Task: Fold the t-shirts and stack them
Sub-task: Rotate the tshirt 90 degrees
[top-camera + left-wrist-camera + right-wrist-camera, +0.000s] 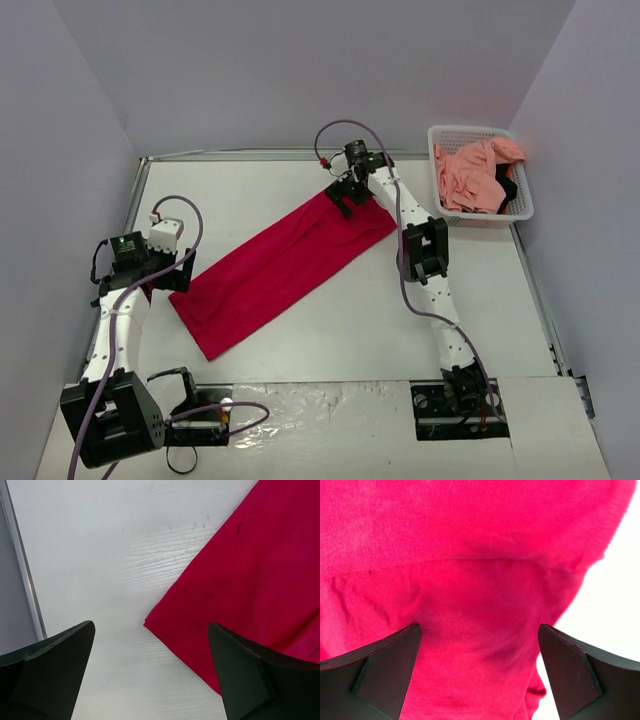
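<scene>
A crimson red t-shirt (pixel 285 267) lies folded into a long strip, running diagonally from near left to far right on the white table (pixel 330 330). My left gripper (pixel 168 280) hovers open at its near-left end; in the left wrist view a corner of the red t-shirt (pixel 240 585) lies between the fingers, nearer the right one, untouched. My right gripper (pixel 352 198) is open above the far end, with the red t-shirt (pixel 475 605) filling the gap between its fingers (pixel 385 675). A salmon pink t-shirt (pixel 472 175) with a bit of black garment (pixel 507 190) lies crumpled in the basket.
The white lattice basket (pixel 478 132) stands at the far right corner. A metal rail (pixel 128 215) runs along the table's left edge, with grey walls on three sides. The arm bases sit at the near edge.
</scene>
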Tool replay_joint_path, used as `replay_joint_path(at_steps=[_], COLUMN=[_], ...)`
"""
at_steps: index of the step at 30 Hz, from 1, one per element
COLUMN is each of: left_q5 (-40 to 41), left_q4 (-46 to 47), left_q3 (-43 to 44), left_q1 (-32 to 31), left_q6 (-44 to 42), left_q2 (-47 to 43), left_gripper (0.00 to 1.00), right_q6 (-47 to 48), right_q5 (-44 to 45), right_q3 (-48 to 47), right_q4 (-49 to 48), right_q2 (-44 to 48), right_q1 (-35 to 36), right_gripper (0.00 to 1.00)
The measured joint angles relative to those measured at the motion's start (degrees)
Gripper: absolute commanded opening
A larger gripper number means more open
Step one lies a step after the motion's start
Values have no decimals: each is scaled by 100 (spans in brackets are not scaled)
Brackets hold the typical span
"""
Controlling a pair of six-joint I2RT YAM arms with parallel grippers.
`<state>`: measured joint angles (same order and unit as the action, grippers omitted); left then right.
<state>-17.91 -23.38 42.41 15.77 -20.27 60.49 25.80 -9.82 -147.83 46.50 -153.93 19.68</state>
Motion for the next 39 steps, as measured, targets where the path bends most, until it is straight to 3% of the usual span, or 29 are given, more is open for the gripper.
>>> replay_joint_path(at_steps=[12, 19, 24, 28, 39], left_q5=[13, 7, 481, 1040, 1019], left_q4=[15, 20, 245, 468, 570], left_q3=[0, -2, -157, -219, -219], left_q1=[0, 0, 7, 190, 1062], left_q6=[-2, -2, 120, 323, 723], left_q2=[118, 72, -227, -291, -160], left_gripper=[97, 97, 95, 94, 94], right_q6=[428, 839, 658, 282, -317], right_q5=[3029, 4122, 3960, 3287, 1707], right_q3=[570, 1443, 2688, 3018, 2743], right_q4=[-2277, -3012, -3062, -2881, -2055], right_q2=[33, 553, 1744, 2347, 2026], right_q1=[1261, 1554, 1961, 2452, 3287], right_gripper=[100, 100, 100, 100, 100])
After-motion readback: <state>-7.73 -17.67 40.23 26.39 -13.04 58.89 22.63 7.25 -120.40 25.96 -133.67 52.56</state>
